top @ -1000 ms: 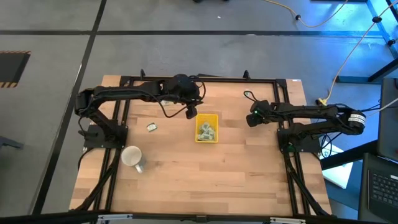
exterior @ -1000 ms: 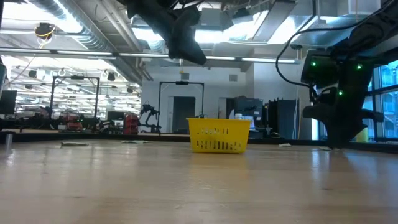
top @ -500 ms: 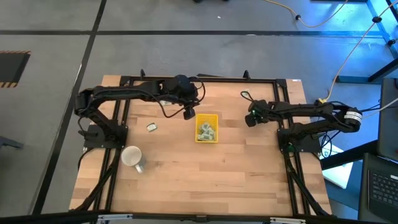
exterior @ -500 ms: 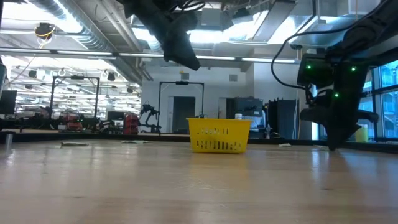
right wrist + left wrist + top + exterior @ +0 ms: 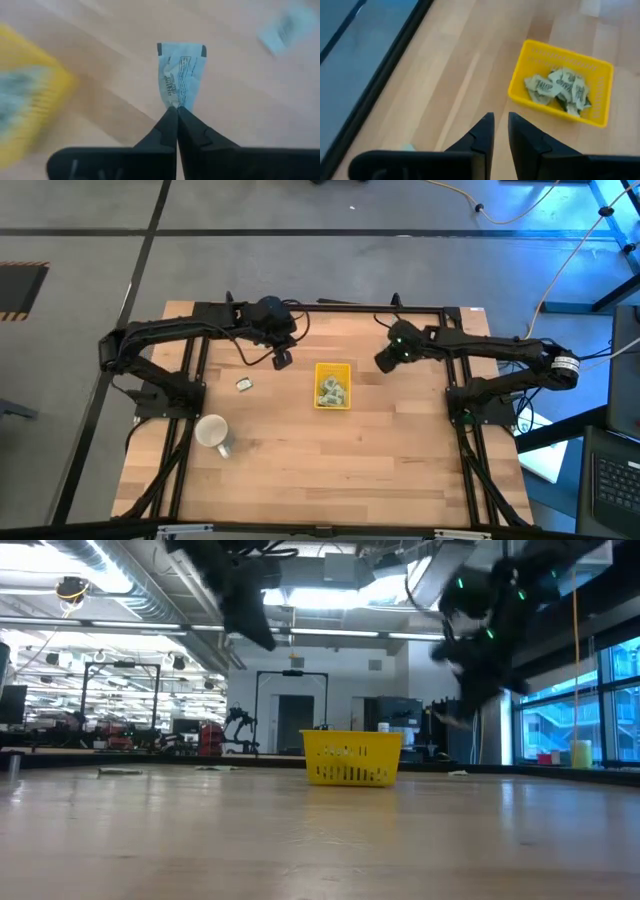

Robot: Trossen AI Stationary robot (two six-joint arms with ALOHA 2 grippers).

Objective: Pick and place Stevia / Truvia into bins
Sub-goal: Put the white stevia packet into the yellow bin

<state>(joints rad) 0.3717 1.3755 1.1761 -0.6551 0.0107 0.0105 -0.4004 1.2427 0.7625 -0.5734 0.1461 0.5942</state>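
The yellow bin (image 5: 333, 366) stands mid-table with several Stevia packets (image 5: 557, 87) lying in it. A loose packet (image 5: 243, 384) lies flat on the wood to its left. My right gripper (image 5: 176, 109) hangs in the air to the right of the bin (image 5: 20, 95), shut on a pale printed packet (image 5: 180, 72). My left gripper (image 5: 501, 119) hovers to the left of the bin (image 5: 560, 50). Its fingers are a narrow gap apart with nothing between them. My right gripper pinches the packet by one short end (image 5: 176, 102) between its two fingertips. The fingers slant down toward the table, and the packet sticks out past their tips. The packet is lifted clear of the wood, its printed face toward the wrist camera.
A white mug (image 5: 212, 432) lies near the table's left front. Another blurred packet (image 5: 287, 27) lies on the wood beyond my right gripper. Black frame rails (image 5: 320, 308) run along the far edge and both sides. Bare wood stretches in front of the bin.
My right gripper has risen off the table on its right side and gone toward the bin, mostly in the last half second. My left gripper has gone from the bin's far left corner toward the table's left edge.
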